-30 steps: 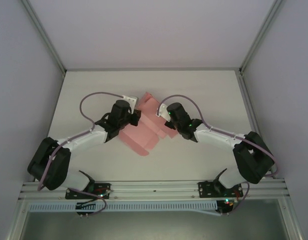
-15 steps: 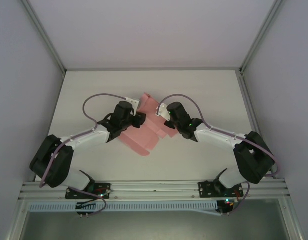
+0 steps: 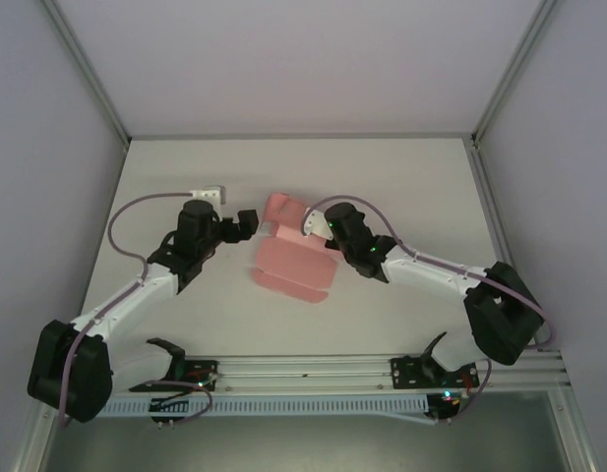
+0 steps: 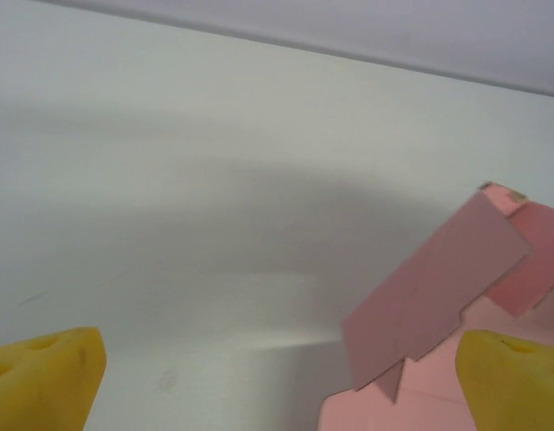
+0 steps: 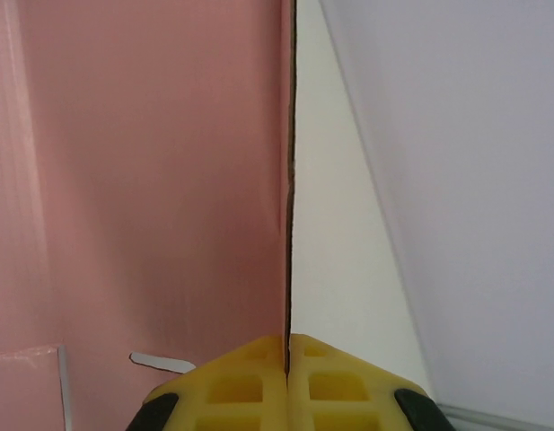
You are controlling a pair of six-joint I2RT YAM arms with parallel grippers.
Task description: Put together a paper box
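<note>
Paper box [image 3: 288,265], a pink creased sheet, lying near the middle of the white table [image 3: 411,187], we see the right gripper [image 3: 313,224] clamped on one edge of its card, the left gripper [image 3: 246,224] with jaws spread wide just beside its left edge

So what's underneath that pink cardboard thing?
The pink card lies on the white table, which shows around it. Whatever is directly beneath is covered by the card. The right gripper pinches one raised flap.
</note>
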